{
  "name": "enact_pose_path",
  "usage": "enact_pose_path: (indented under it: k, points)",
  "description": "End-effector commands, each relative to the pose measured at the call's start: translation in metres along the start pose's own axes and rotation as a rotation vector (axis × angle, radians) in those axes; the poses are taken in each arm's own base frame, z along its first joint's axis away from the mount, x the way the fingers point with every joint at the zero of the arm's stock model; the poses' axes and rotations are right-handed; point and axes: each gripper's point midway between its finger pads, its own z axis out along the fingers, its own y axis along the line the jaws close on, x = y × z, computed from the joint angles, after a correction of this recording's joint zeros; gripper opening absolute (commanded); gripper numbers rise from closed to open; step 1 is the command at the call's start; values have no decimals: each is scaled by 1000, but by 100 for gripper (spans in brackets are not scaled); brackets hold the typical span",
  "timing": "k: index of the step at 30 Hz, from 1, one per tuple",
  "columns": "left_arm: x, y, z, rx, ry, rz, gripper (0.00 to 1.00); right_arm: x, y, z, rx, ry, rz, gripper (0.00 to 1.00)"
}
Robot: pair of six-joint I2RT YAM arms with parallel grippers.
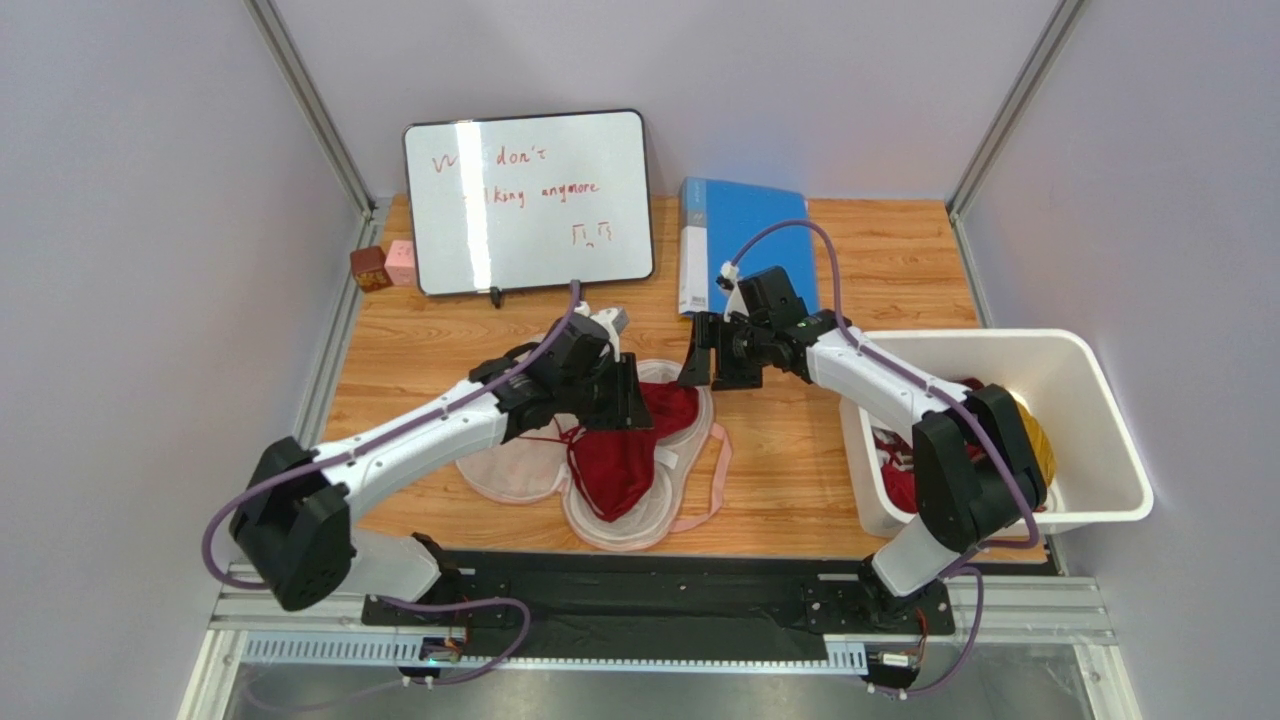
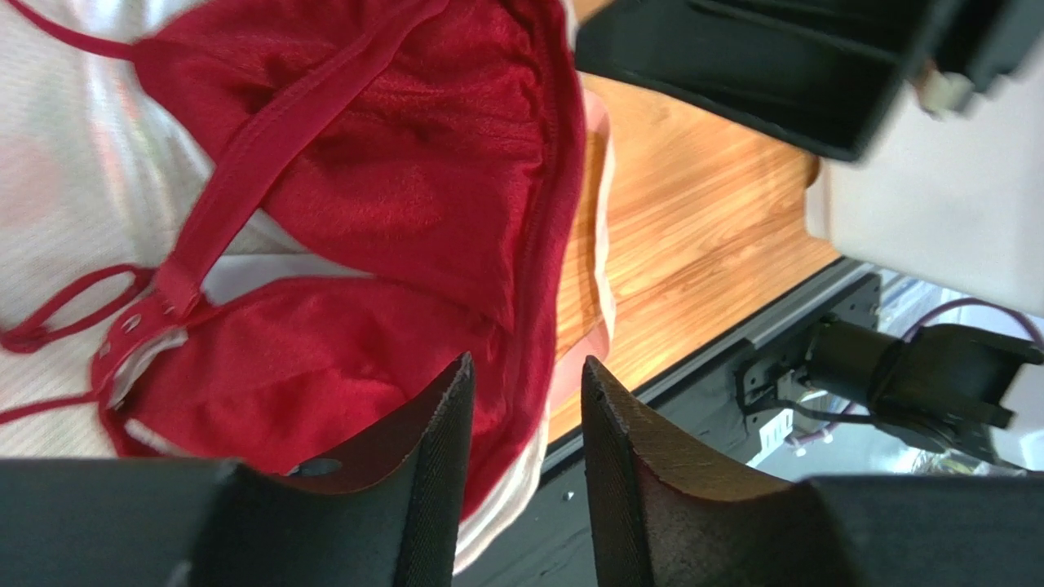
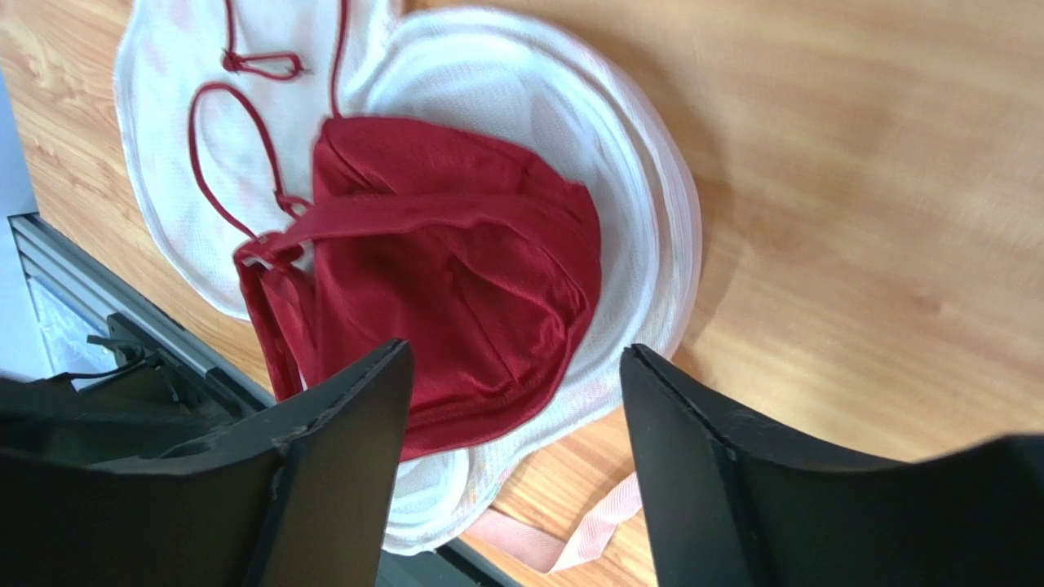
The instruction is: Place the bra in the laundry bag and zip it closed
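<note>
The laundry bag (image 1: 519, 468) lies opened flat on the wooden table, pale lining up. The dark red bra (image 1: 619, 450) rests on that lining, its thin straps trailing toward the left lobe. My left gripper (image 1: 637, 402) hovers over the bra's far edge. In the left wrist view its fingers (image 2: 527, 379) stand apart with nothing between them, above the bra (image 2: 368, 159) and the lining (image 2: 61, 184). My right gripper (image 1: 703, 366) hangs just right of the bag's far end. The right wrist view shows it (image 3: 515, 361) open wide over the bra (image 3: 453, 269) and the bag (image 3: 552, 110).
A pink strap (image 1: 718, 477) trails off the bag's right side. A white bin (image 1: 1104, 450) with red and yellow clothes (image 1: 1037, 435) stands at the right. A whiteboard (image 1: 526, 200), a blue folder (image 1: 744, 240) and small blocks (image 1: 383, 266) line the back.
</note>
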Motion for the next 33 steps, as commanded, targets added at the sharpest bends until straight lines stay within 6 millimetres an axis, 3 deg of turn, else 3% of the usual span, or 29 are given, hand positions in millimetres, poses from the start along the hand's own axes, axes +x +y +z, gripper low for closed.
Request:
enact_pose_path:
  k: [1, 7, 8, 11, 17, 25, 28, 29, 33]
  points:
    - [-13, -23, 22, 89, 18, -2, 43, 16, -2, 3, -29, 2, 53, 65]
    - [11, 0, 46, 54, 62, -58, 40, 19, -1, 24, -90, 22, 43, 51]
    - [12, 2, 47, 45, 57, -66, 40, 17, 1, 27, -104, 15, 38, 41]
    - [18, 8, 50, 39, 65, -82, 40, 12, 8, 37, -144, 9, 32, 28]
    - [27, 26, 59, -25, 81, -89, 40, 3, 12, 51, -160, 21, 45, 14]
    - [23, 31, 57, -69, 72, -56, 41, -6, 0, 41, -59, -13, 12, 18]
    - [12, 24, 47, -65, 53, -38, 47, -4, 1, 28, -31, -13, 3, 29]
    - [7, 18, 40, -53, 38, -25, 49, -5, 3, 21, -24, -22, -6, 38]
    - [-12, 3, 5, -32, -36, -18, 62, -3, 1, 0, 51, -40, -54, 55]
